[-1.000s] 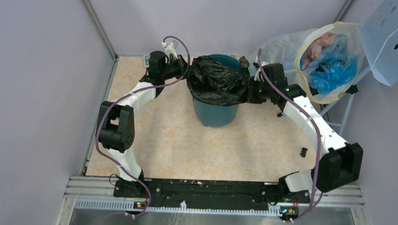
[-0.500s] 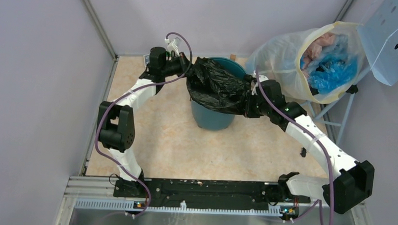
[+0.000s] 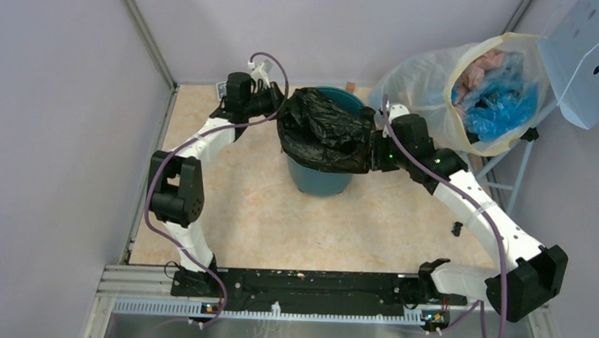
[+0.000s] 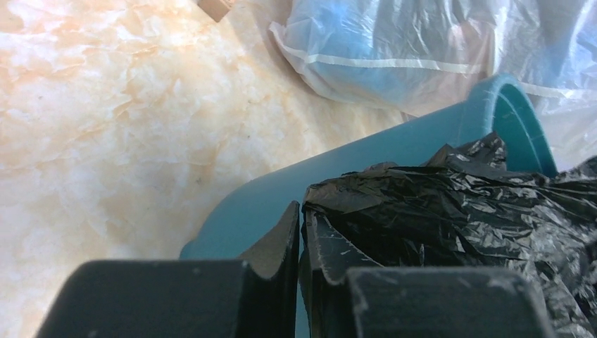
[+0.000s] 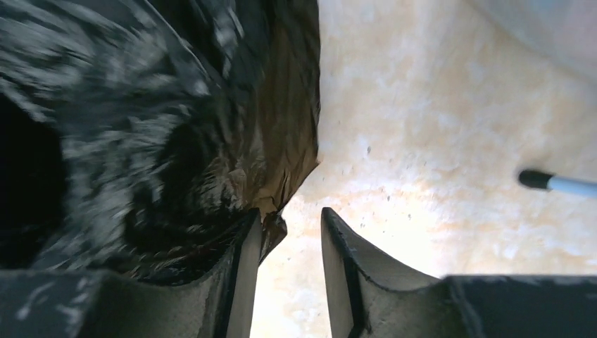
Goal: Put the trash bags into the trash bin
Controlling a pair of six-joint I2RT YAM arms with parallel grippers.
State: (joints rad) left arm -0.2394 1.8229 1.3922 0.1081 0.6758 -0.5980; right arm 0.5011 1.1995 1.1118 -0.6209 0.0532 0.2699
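Marbled beige table (image 3: 242, 212) carries the upright trash bin (image 3: 319, 177) far-centre, the black trash bag (image 3: 324, 128) draped over its mouth, long axis left-right, between the barely parted left tool (image 4: 300, 211), grip unclear, and the right tool (image 5: 291, 211), jaws apart, clamping nothing.

The left arm (image 3: 200, 143) rises from its base at the near left, folds at a black elbow and reaches forward and to the right. At its end the left gripper (image 3: 275, 100) points right. Its fingers (image 4: 276, 243) stand almost together, with only a thin slit between them. The right arm (image 3: 475, 209) leans out to the right, folds at an elbow low at the near right, and stretches back and left. The right gripper (image 3: 371, 150) points left, facing the other gripper. Its fingers (image 5: 345, 253) stand apart with a clear gap between them.
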